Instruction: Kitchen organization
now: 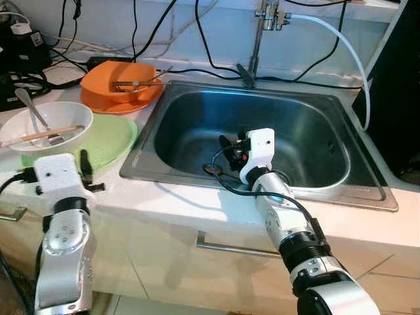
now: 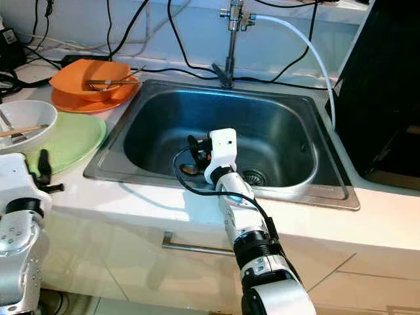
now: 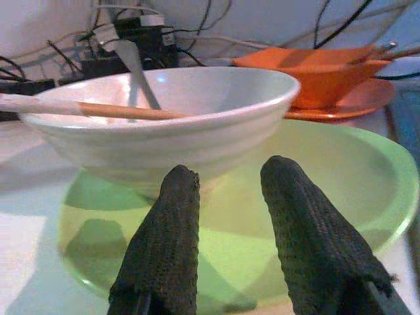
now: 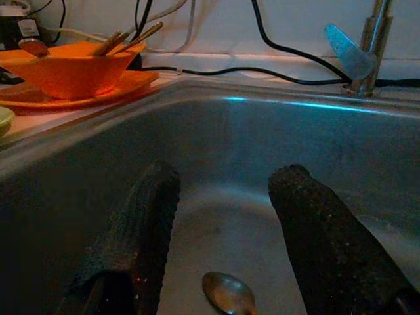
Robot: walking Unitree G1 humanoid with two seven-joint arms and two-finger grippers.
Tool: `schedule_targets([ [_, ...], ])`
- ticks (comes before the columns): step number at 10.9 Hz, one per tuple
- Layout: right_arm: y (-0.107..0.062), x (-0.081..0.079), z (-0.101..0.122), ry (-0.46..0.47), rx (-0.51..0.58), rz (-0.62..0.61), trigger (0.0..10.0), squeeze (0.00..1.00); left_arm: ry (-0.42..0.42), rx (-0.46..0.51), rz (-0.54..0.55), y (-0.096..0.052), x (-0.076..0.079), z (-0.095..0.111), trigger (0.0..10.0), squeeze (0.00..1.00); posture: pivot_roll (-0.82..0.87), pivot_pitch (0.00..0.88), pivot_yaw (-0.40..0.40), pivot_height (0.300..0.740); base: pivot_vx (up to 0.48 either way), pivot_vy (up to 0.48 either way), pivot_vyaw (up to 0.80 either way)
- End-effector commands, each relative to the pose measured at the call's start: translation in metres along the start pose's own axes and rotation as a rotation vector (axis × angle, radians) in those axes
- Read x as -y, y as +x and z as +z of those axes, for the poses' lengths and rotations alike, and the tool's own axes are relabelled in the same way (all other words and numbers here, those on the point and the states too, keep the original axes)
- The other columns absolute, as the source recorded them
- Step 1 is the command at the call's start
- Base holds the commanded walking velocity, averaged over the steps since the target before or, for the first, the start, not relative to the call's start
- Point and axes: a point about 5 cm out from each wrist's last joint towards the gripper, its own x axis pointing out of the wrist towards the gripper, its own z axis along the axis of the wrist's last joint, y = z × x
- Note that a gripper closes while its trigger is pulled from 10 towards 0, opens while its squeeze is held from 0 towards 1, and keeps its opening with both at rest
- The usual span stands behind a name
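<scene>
Spoon point(image 4: 228, 293) lies flat on sink point(image 1: 197, 105) floor, just below R gripper point(image 4: 223, 230): its 2 fingers spread wide, holding nothing. You'll find it thin, hard, likely slippery; pinch across handle. L gripper point(image 3: 230, 216) parted, empty, near white bowl point(image 3: 157, 125).

Orange bowl point(image 1: 125, 84) on an orange plate point(image 1: 105, 104); white bowl point(image 1: 47, 126) on a pale green plate point(image 1: 108, 144); sink point(image 1: 308, 131) steel grey; black, dimpled fingers point(image 3: 161, 243); white surface point(image 1: 197, 210); metallic spoon point(image 4: 228, 293).
</scene>
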Motion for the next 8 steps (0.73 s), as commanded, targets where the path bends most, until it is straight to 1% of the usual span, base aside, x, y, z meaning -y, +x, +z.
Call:
schedule_targets([
  [1, 0.000, 0.002, -0.002, 0.010, -0.017, -0.003, 10.0, 0.00, 0.015, 0.020, 0.037, 0.002, -0.007, 0.004, 10.0, 0.00, 0.24, 0.041, -0.033, 0.740, 0.000, 0.000, 0.00],
  [4, 0.000, 0.001, -0.003, 0.012, -0.018, -0.002, 10.0, 0.00, 0.014, 0.039, 0.039, 0.006, -0.006, 0.010, 10.0, 0.00, 0.24, 0.038, -0.030, 0.740, 0.000, 0.000, 0.00],
  [8, -0.001, 0.001, -0.003, 0.014, -0.016, -0.009, 10.0, 0.00, 0.009, 0.065, -0.038, 0.019, 0.006, 0.019, 10.0, 0.00, 0.24, 0.037, -0.020, 0.740, 0.000, 0.000, 0.00],
])
